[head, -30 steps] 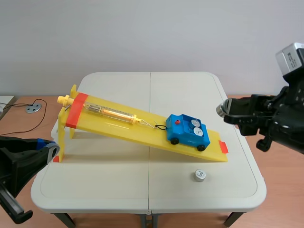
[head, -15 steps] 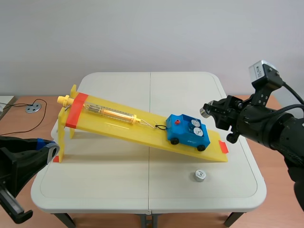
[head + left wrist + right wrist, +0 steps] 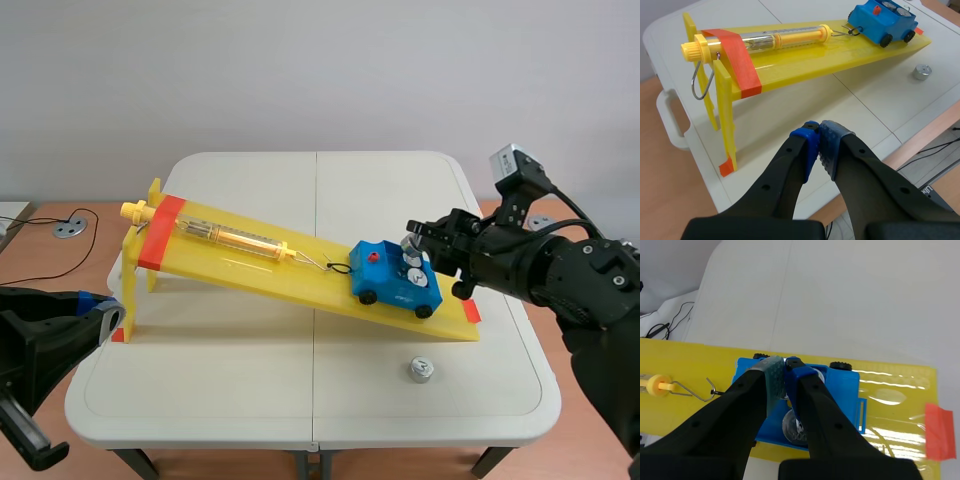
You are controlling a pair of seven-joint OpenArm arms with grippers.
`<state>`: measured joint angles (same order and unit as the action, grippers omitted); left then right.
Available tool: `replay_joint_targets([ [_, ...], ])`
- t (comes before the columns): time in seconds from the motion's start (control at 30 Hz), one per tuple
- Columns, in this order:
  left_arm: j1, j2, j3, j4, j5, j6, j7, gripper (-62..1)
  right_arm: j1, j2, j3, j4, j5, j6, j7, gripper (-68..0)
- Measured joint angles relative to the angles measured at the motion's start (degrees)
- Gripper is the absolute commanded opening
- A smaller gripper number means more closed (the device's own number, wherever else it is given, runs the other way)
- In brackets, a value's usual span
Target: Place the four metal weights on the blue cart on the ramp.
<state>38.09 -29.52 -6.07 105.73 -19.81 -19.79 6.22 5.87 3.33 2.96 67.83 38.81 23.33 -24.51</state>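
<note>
Your right claw [image 3: 785, 371] pinches a metal weight [image 3: 410, 244] just above the blue cart [image 3: 390, 283], low on the ramp [image 3: 250, 262] near the right edge of the surface [image 3: 505, 345], positioned to drop it in; left claw [image 3: 820, 136] pressed together

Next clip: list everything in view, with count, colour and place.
ramp: one, yellow, slanting across the table.
blue cart: one, at the ramp's low end, hooked to the spring scale.
spring scale: one, clear with yellow ends, on the upper ramp.
metal weights: four, silver; two in the cart, one above it in the right gripper, one loose on the table.
table: one, white.
left gripper: black, fingers shut, off the table's near corner.
right gripper: black, fingers shut on one weight.
</note>
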Motion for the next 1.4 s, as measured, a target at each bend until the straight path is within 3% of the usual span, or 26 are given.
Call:
replay_joint_targets([
  [0.83, 0.0, 0.0, 0.0, 0.0, 0.0, 0.0, 0.0, -57.3, 0.3, -1.1, -1.2, -2.4, -1.3, 0.0, 0.0, -66.7],
  [1.2, 0.0, 0.0, 0.0, 0.0, 0.0, 0.0, 0.0, -57.3, 0.3, -1.1, -1.2, -3.1, -1.6, 0.0, 2.8, -43.8],
  [1.3, 0.0, 0.0, 0.0, 0.0, 0.0, 0.0, 0.0, -57.3, 1.1, -1.1, -1.0, -3.1, -2.0, 0.3, 3.1, -42.6],
  [1.4, 0.0, 0.0, 0.0, 0.0, 0.0, 0.0, 0.0, -57.3, 2.2, -1.1, 0.4, -3.1, -2.2, 2.8, 3.2, -42.6],
])
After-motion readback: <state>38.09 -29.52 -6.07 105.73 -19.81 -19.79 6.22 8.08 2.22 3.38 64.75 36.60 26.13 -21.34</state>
